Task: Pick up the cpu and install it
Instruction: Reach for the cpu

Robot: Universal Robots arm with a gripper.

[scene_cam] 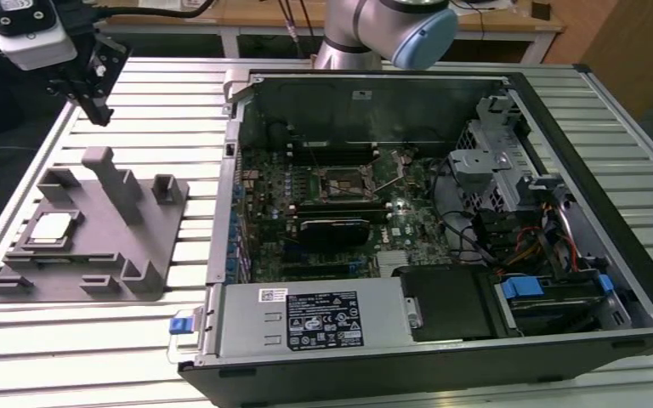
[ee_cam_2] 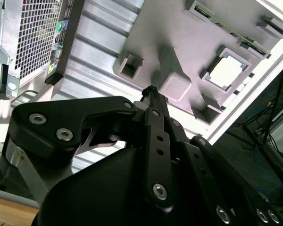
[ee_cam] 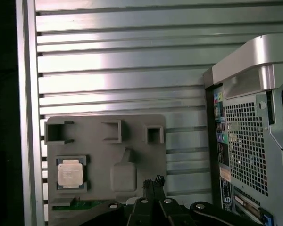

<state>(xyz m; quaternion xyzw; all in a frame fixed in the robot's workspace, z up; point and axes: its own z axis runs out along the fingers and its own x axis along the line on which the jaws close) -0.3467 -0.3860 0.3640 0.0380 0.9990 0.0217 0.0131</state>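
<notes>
- Worktop (scene_cam: 111,340): slatted, with a bare strip between holder and case.
- Case (scene_cam: 372,102): open side up, walls raised around the board; entry from above judged the one free route.
- Holder (scene_cam: 88,272): upright posts close to the cpu pocket.
- Gripper (scene_cam: 99,115): pressed together, empty, hovering above the holder, well apart from the cpu.
- Socket (scene_cam: 343,180): seemingly vacant; installing not yet done.
- cpu (scene_cam: 52,228): flat in the holder pocket, not yet picked up.

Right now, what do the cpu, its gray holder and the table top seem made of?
The cpu: metal lid, likely; silvery, satin sheen. The gray holder: probably plastic; matte, uniform gray, moulded pockets. The table top: apparently aluminium slats; ribbed, brushed, bright glare.
</notes>
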